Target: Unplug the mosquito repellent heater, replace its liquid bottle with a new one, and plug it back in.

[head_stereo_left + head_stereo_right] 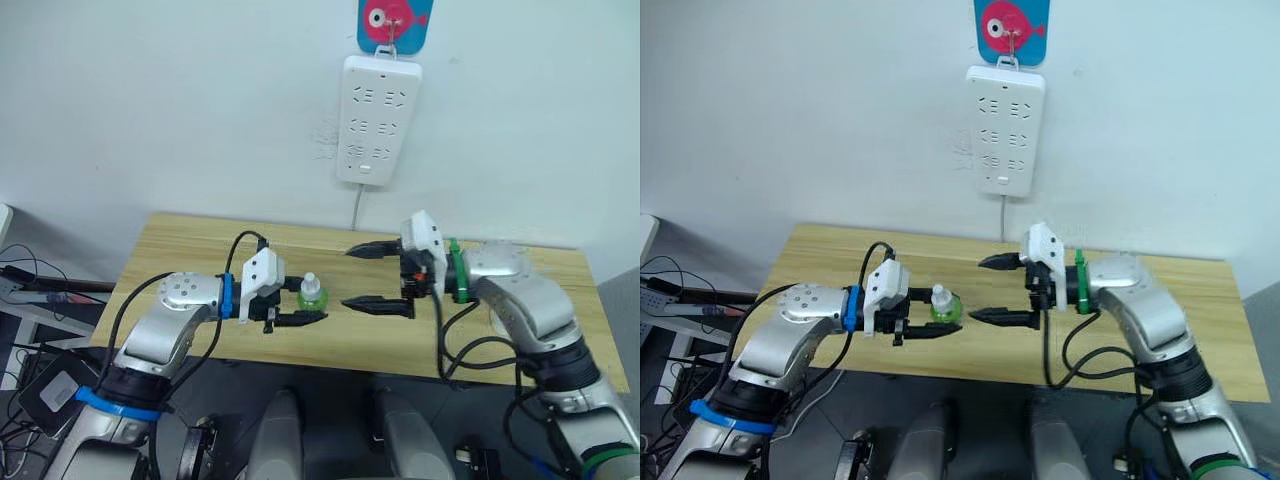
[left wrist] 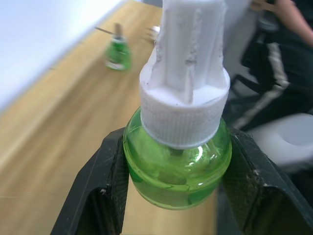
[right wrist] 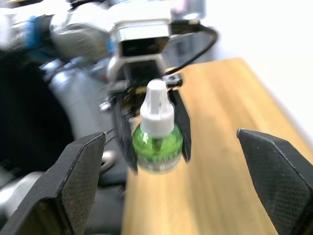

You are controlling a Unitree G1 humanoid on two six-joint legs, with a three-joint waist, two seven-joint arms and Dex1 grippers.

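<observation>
My left gripper (image 1: 300, 318) clamps the new one (image 1: 312, 293), the green bottle with the white cap, by its round belly, held well above the near left part of the table (image 1: 180, 240). My right gripper (image 1: 372, 276) stands wide open and empty, just right of it, fingers pointing at the cap. I judge the bottle light, stiff and slick plastic; the ribbed skirt of the white cap (image 2: 188, 73) looks like the best hold for twisting. I count two green bottles: this one, and its liquid bottle (image 2: 117, 53), bare-wicked, standing farther along the table. One power strip (image 1: 378, 120) hangs on the far wall.
</observation>
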